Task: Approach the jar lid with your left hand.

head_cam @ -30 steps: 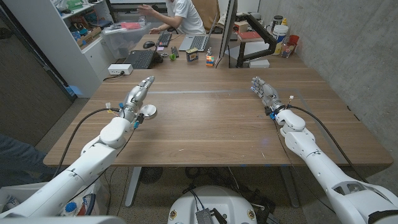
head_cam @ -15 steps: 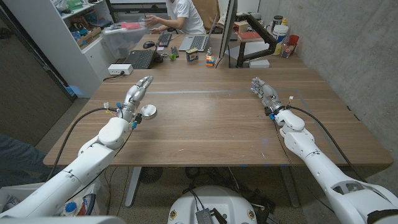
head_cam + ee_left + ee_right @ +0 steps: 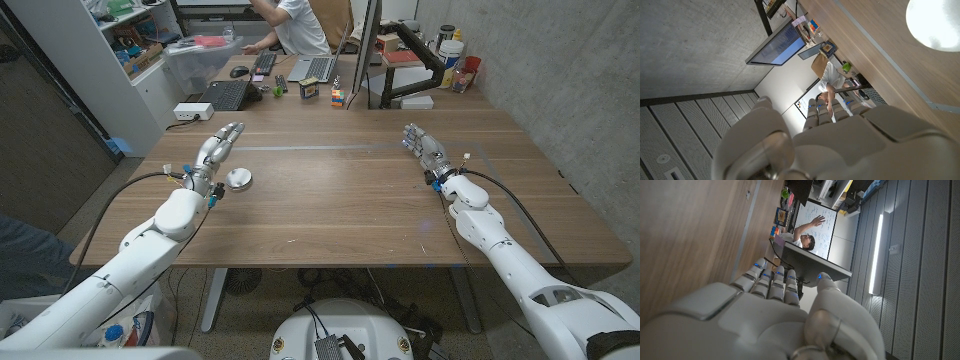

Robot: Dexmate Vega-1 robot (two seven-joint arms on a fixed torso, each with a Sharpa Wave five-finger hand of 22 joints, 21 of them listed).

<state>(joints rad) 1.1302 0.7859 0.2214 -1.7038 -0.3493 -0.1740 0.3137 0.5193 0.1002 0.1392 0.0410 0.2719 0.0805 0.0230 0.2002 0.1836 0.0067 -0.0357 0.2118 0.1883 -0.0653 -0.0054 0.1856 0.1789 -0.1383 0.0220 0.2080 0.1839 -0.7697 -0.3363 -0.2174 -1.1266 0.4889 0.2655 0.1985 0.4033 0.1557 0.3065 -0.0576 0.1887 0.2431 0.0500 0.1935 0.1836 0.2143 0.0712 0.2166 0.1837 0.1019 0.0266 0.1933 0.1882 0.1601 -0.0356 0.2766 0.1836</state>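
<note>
Jar lid (image 3: 239, 178), a round silvery disc, lies beside the empty, straight-fingered left hand (image 3: 216, 152).

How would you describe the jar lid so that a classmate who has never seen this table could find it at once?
Start at the wooden table and go to the robot's left side, where the left robot hand reaches forward. The jar lid lies just beside it: a small, flat, silvery-white disc, the only loose thing on that bare stretch of wood.

Round silver jar lid (image 3: 238, 178) lies flat (table's left part).
</note>
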